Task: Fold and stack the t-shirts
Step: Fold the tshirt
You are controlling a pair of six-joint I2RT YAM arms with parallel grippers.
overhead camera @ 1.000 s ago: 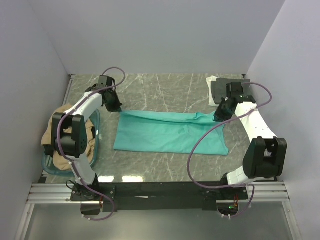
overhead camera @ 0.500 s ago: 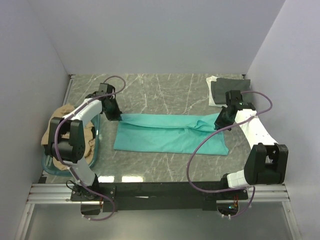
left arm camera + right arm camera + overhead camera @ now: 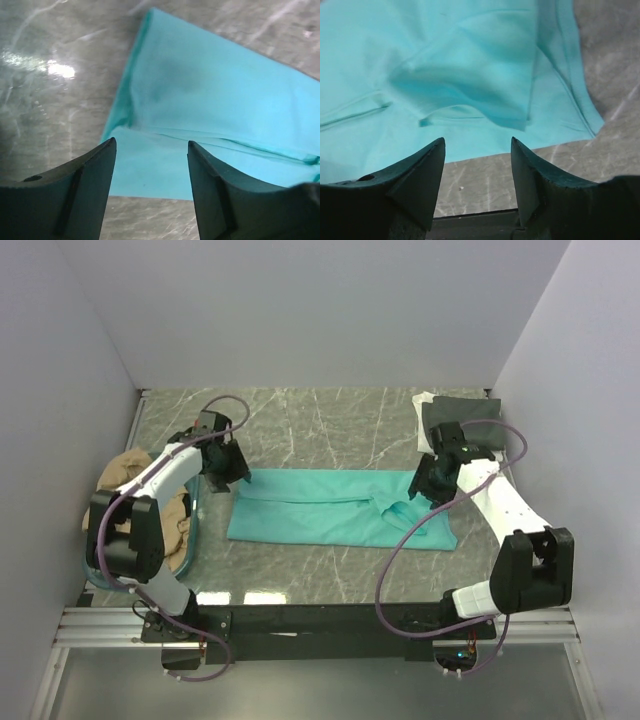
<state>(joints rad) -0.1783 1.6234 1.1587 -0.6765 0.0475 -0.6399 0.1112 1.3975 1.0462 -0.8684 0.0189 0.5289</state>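
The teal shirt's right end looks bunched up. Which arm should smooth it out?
Right, probably. The right gripper hangs open directly over the bunched end of the teal t-shirt, while the left gripper is open at the opposite end.

Teal shirt (image 3: 335, 510): folded into a long left-to-right band, flat at mid-table (image 3: 330, 425), right end rumpled. Tan shirt (image 3: 122, 468): unfolded, bunched in the basket (image 3: 192, 535) at the left edge. Grey shirt (image 3: 455, 410): folded, far right corner, lying on the white shirt (image 3: 424, 400), whose edge shows.
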